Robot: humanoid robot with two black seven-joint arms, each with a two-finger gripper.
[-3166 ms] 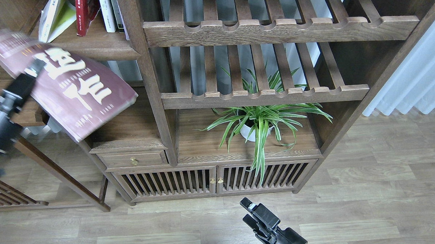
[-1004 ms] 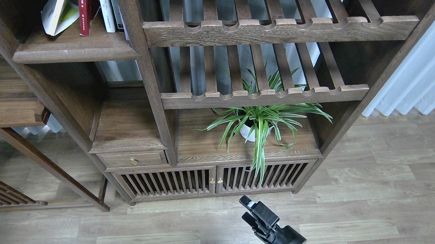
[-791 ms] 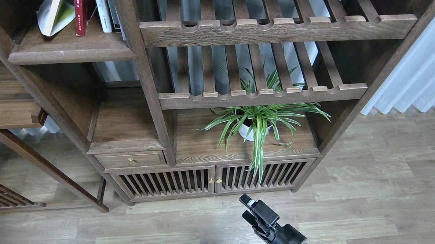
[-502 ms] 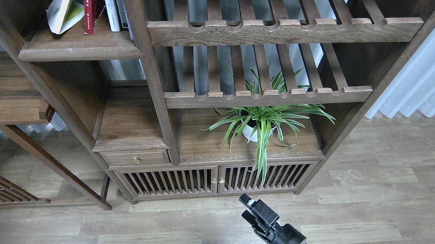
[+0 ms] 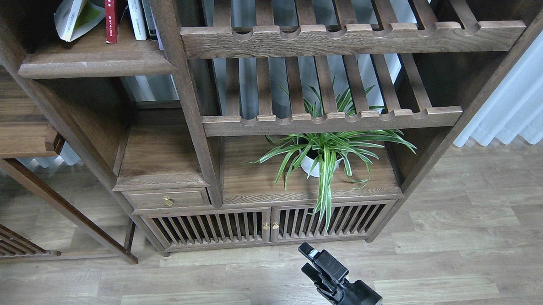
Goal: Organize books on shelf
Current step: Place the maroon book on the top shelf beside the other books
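Note:
The shelf (image 5: 96,64) is the solid dark-brown board at the upper left of the head view. Books stand on it. A lime-yellow one (image 5: 76,15) leans to the left with its pages fanned. A red one (image 5: 111,19) stands upright beside it, with white-spined ones (image 5: 136,16) against the post. My right gripper (image 5: 305,259) hangs low over the floor in front of the cabinet, far from the books. Its two fingers stand apart, open and holding nothing. My left arm is out of view.
Two slatted racks (image 5: 334,120) with scalloped rails fill the middle. A potted spider plant (image 5: 320,157) sits beneath them on the cabinet top. A small drawer (image 5: 166,199) and slatted doors (image 5: 265,225) are below. A side table (image 5: 9,136) stands at left, and white curtains (image 5: 521,100) hang at right.
About three seconds ago my left gripper held a large maroon book at the left; both have left the view. The view swayed slightly. The right gripper has barely moved.

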